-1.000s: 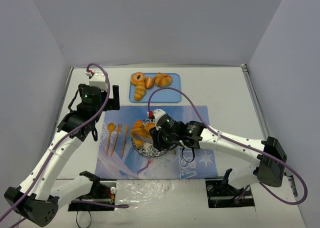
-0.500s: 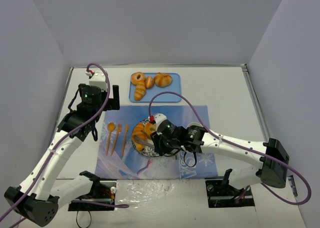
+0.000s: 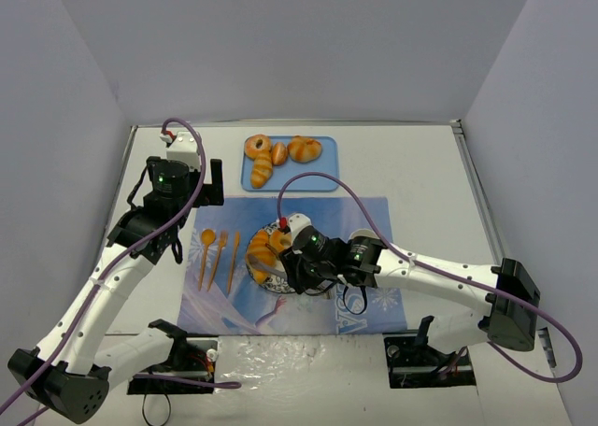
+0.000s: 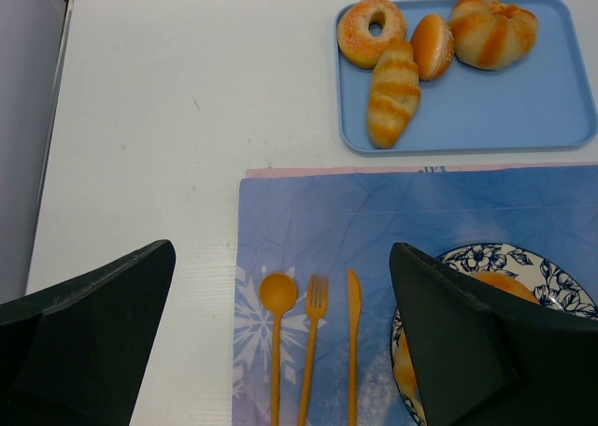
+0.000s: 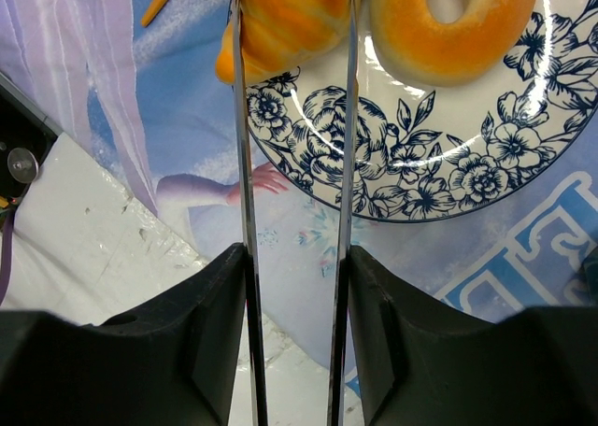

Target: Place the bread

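My right gripper [image 3: 315, 262] [image 5: 292, 269] is shut on a pair of metal tongs [image 5: 240, 164]. The two blades reach forward on either side of a striped orange bread roll [image 5: 291, 15] [image 3: 261, 249], which lies over the left rim of a blue-flowered plate [image 5: 392, 160] [image 3: 288, 287]. A ring-shaped bread [image 5: 458, 29] lies on the plate beside it. My left gripper [image 3: 154, 232] [image 4: 280, 250] is open and empty, high above the mat's left part.
A blue tray [image 3: 322, 178] [image 4: 523, 108] at the back holds several more breads [image 4: 394, 90]. An orange spoon, fork and knife [image 4: 316, 351] [image 3: 218, 253] lie on the blue placemat [image 3: 364, 225] left of the plate.
My right gripper and the tongs have drawn back a little toward the near side, over the plate. The left arm has not moved.
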You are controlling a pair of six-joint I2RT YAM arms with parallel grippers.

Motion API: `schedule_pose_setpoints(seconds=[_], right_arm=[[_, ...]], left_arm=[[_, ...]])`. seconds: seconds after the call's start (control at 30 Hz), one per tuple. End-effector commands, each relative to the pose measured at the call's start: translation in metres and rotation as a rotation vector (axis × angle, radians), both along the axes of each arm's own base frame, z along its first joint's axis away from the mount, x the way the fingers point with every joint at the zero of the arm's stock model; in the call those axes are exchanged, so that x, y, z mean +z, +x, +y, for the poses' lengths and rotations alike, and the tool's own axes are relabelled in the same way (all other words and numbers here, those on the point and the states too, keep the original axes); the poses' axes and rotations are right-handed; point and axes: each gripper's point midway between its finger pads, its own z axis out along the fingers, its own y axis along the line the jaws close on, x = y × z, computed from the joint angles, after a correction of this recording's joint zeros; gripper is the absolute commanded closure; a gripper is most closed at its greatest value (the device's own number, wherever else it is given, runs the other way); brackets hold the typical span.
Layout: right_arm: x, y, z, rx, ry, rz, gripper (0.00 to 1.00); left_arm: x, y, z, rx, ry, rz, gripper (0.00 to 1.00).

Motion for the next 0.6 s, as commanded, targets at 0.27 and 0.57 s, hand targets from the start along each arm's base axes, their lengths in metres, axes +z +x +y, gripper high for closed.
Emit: schedule_pose_setpoints(seconds=[0.27, 0.57], right_arm=[[0.029, 0.002, 0.006, -0.019, 0.07, -0.056, 0.55], [0.047, 0.005, 0.0, -0.037, 0.073, -0.089, 0.54]], left_arm=[[0.029, 0.006, -0.001, 0.005, -0.02, -0.086, 0.03], [0.03, 0.006, -0.001, 0.005, -0.021, -0.088, 0.03]])
